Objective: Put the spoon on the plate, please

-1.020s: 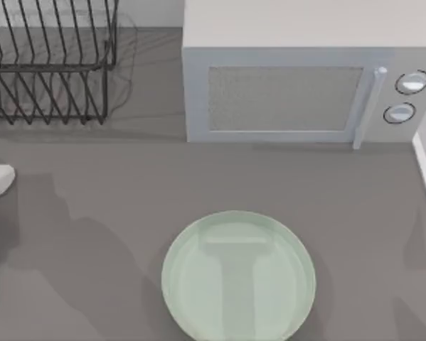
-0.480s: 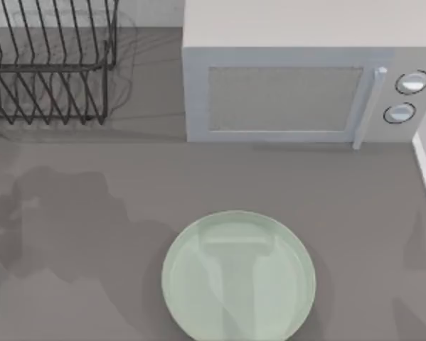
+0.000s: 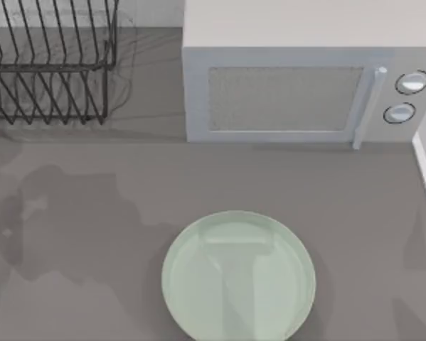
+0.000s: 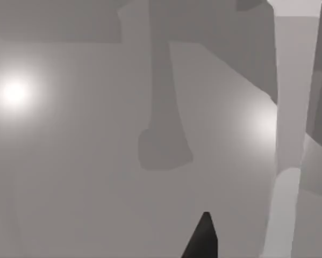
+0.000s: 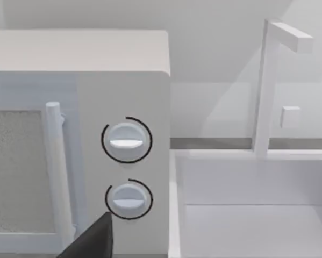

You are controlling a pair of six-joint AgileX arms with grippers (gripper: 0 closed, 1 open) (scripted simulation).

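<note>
The plate [image 3: 238,277] is a large, round, pale mint-green disc on the grey table, near the front edge and a little right of the middle. Nothing lies on it. The spoon is out of view. A dark tip of my left gripper [image 4: 204,239] hangs over bare grey table crossed by shadows. A dark tip of my right gripper [image 5: 96,239] points at the microwave's two dials [image 5: 127,141], with the sink beside them.
A white microwave [image 3: 298,78] stands at the back, centre to right, door shut. A black wire dish rack [image 3: 49,64] fills the back left corner. A white sink basin [image 5: 252,204] with a tap [image 5: 268,80] lies right of the microwave.
A small white shape at the table's left edge moved toward the back and nearly out of the top view. The shadows on the table's left side shifted and spread.
</note>
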